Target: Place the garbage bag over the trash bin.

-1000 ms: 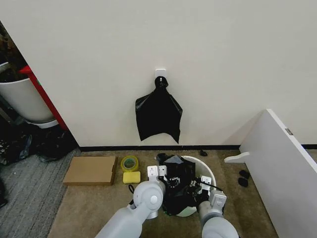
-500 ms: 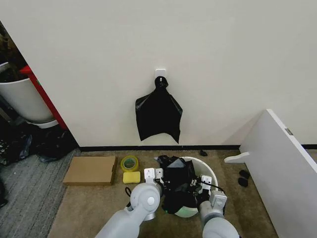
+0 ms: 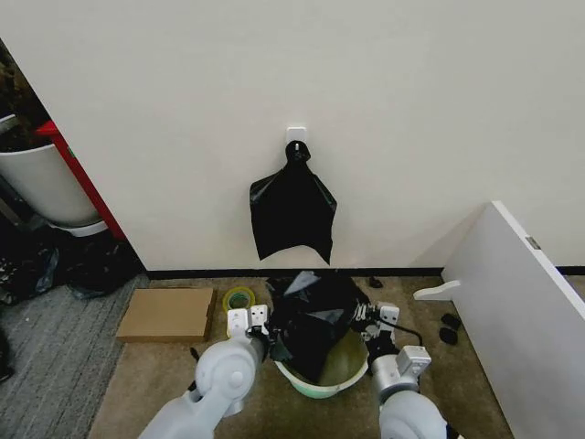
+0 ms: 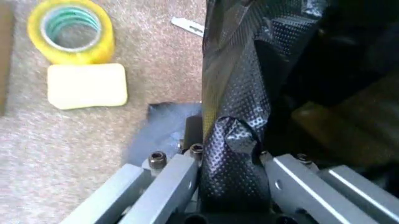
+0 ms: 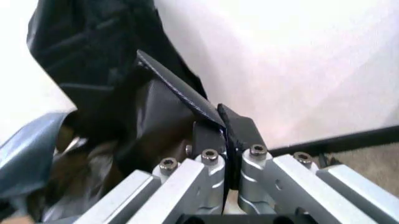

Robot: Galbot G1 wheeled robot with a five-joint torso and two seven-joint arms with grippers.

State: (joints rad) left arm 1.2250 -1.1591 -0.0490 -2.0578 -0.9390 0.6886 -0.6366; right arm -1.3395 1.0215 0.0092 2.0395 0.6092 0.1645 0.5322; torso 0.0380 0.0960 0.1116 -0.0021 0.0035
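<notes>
- The left hand (image 3: 259, 322) and right hand (image 3: 376, 319) are each gripping an edge of the thin, glossy black plastic garbage bag (image 3: 311, 315), stretching its mouth above the round cream-white plastic trash bin (image 3: 322, 389) on the floor.
- Next, I'd say, they need lowering around the rim.
- The bag is hanging crinkled, partly opened.

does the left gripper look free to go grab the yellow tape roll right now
Probably not as things stand. The left gripper is shut on the garbage bag, stretched over the trash bin with the right gripper. The yellow tape roll sits nearby on open carpet, nothing blocking it.
</notes>
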